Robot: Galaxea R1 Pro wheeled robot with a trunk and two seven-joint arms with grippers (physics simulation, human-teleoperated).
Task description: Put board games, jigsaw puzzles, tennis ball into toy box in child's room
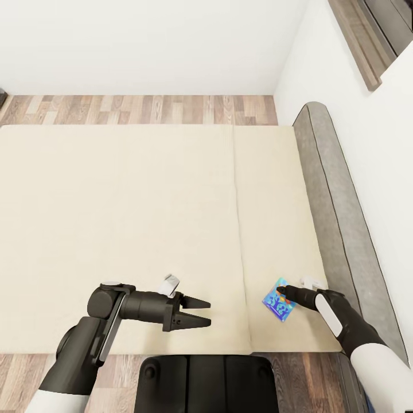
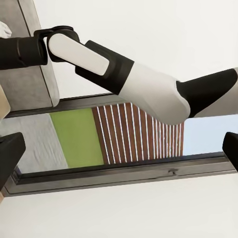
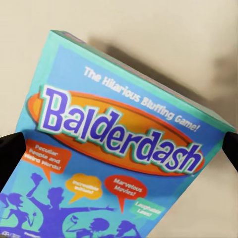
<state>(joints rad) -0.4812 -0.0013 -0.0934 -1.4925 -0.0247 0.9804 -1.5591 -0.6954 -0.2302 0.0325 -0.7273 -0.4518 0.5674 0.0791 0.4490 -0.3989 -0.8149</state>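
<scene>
The wide cream mattress of the bed is the landmark here; it has a grey padded headboard along its right side.

Over the near edge of the mattress, left of its middle seam, hangs the left gripper on its black arm. Its two dark pointed fingers are spread, with a clear gap between them and nothing inside, and they point toward the headboard. In the left wrist view the fingertips stand far apart at both edges of the picture, in front of a dark-framed window in the white wall.

Right of the seam, near the front corner of the mattress and close to the headboard, lies the small blue rectangular board game box. The right wrist view shows its lid lettered "Balderdash", and the box seems a little tilted on the mattress. The right gripper is right at the box, its dark fingertips parted on each side of it. I cannot tell if they touch it.
</scene>
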